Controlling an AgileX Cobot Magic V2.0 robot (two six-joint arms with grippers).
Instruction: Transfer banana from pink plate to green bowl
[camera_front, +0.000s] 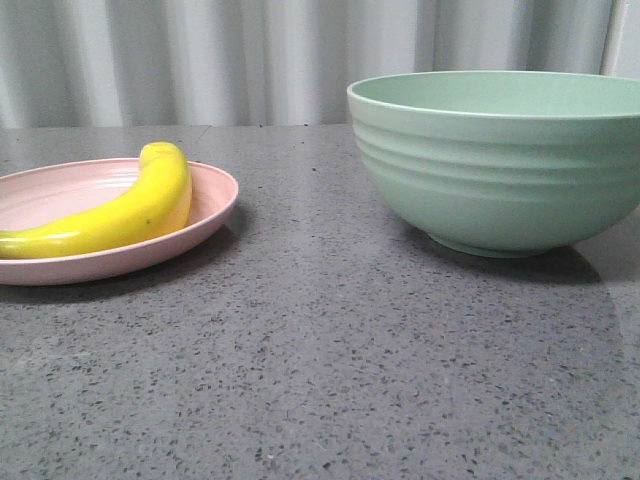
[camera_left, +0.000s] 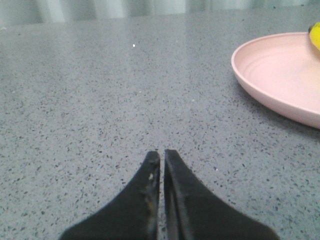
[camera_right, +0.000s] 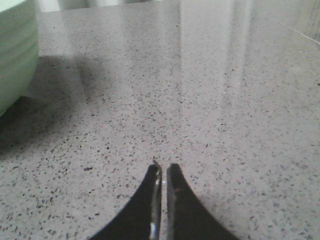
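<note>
The yellow banana (camera_front: 125, 210) lies in the pink plate (camera_front: 215, 195) at the left of the front view. The green bowl (camera_front: 500, 160) stands at the right, empty as far as I can see. Neither gripper shows in the front view. In the left wrist view my left gripper (camera_left: 162, 152) is shut and empty over bare table, with the pink plate (camera_left: 275, 75) off to one side and a tip of the banana (camera_left: 315, 35) at the frame edge. In the right wrist view my right gripper (camera_right: 163, 167) is shut and empty, apart from the green bowl (camera_right: 15, 55).
The grey speckled table (camera_front: 320, 350) carries the plate and bowl, with a gap between them. A pale corrugated wall (camera_front: 250, 60) runs behind the table's far edge.
</note>
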